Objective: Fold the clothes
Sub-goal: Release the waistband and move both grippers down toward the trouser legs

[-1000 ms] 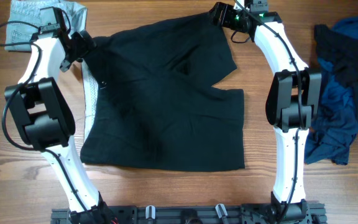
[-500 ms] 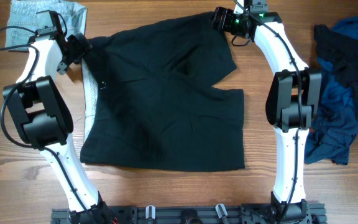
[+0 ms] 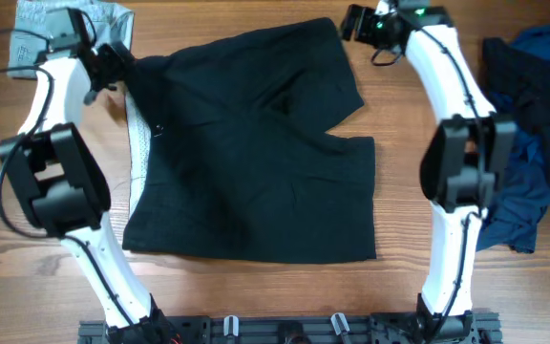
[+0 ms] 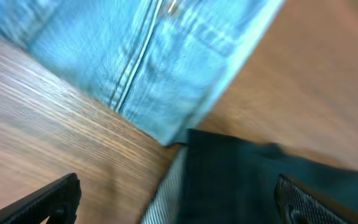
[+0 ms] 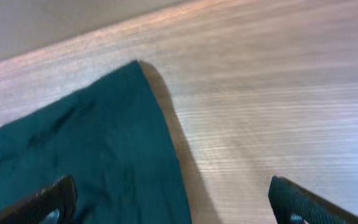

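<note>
At the far left of the wooden table lies a small light-blue denim garment. In the left wrist view its corner meets the far-left corner of the large black fabric shorts, which are spread flat across the middle of the table with their two wide legs pointing right. The left gripper hovers right at that meeting point, fingers spread wide and holding nothing. The first risk sits here: a pinch placed slightly too far left would likely catch denim along with the black cloth and drag the wrong garment into the fold. The pale inner lining shows along the left edge, so a shallow bite could also take one layer only and leave the waistband to peel open as it lifts. At the far-right corner of the far leg, the right gripper also hangs released and empty. Its wrist view shows mostly bare wood with the pointed black corner off to one side, so closing from there could miss or nip a thin edge that slips. An uneven pair of grips would skew the fold. The royal-blue and navy fabric heap lies well apart at the right and looks unlikely to interfere.
</note>
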